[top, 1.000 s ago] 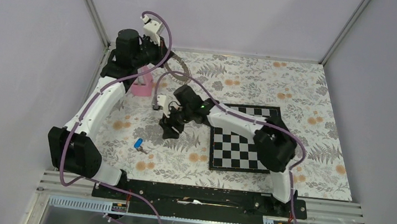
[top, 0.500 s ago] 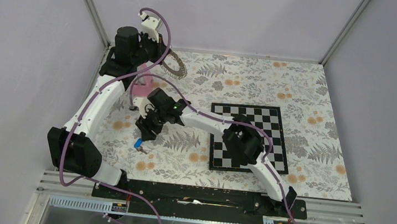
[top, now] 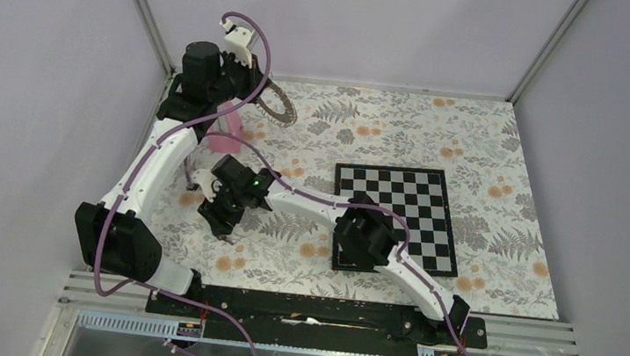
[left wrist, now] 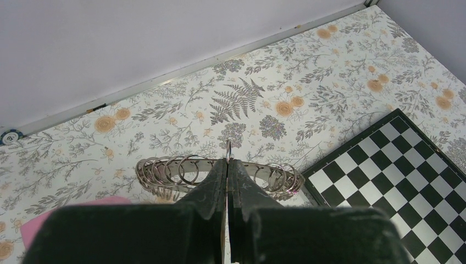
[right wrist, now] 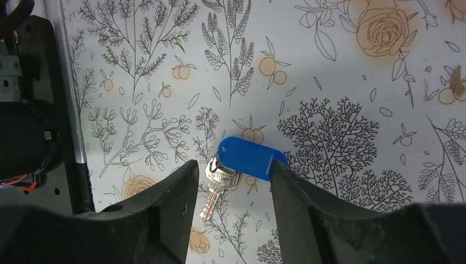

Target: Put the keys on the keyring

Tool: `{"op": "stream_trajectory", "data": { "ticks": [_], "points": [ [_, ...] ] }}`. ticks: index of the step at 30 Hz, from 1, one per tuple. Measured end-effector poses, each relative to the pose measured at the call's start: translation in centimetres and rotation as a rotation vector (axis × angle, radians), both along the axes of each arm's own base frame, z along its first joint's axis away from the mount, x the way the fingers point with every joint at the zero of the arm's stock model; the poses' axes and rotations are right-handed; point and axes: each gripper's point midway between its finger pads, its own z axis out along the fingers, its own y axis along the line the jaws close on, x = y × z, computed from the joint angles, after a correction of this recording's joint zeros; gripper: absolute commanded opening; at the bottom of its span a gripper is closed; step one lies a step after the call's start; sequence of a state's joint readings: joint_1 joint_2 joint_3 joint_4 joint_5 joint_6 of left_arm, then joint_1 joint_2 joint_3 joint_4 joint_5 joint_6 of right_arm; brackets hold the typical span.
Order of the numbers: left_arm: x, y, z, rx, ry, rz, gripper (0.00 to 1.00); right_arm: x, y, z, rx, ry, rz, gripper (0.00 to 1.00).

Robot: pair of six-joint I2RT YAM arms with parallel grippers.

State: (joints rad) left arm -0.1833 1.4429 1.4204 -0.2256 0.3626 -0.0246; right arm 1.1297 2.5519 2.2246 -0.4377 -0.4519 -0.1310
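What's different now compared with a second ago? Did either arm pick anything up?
The right gripper swung left and nearer the table's front edge, ending just above the small blue-headed metal key. Its open jaws now stand either side of the key without gripping it. Nothing was picked up or let go. Unchanged: the key lies on the floral table cover, and the left gripper stays shut on the large grey chain-like keyring.

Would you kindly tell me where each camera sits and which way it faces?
Top external: above and behind the bases, looking down at the table; left arm and right arm show.
Left wrist: on that arm, looking forward past the shut left pincer gripping the keyring.
Right wrist: looking down at the key between the open jaws of the right pincer.
Shared: top and left wrist show keyring and chessboard.
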Motion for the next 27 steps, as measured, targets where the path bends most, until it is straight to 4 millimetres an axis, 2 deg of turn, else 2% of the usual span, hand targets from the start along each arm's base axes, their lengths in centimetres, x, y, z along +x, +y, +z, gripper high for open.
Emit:
{"op": "stream_trajectory", "data": {
  "ticks": [9,20,27],
  "points": [
    [-0.1,-0.1,-0.1,-0.003,0.007,-0.006,0.00,-0.6,-0.2,-0.5,-0.037,-0.019,-0.010,0.56],
    [-0.2,-0.2,-0.1,-0.004,0.008,-0.010,0.00,-1.2,0.1,-0.3,-0.047,-0.032,-0.009,0.43],
    [-0.2,-0.2,-0.2,-0.005,0.009,-0.015,0.00,-1.2,0.1,-0.7,-0.053,-0.032,-0.010,0.41]
  ]
}}
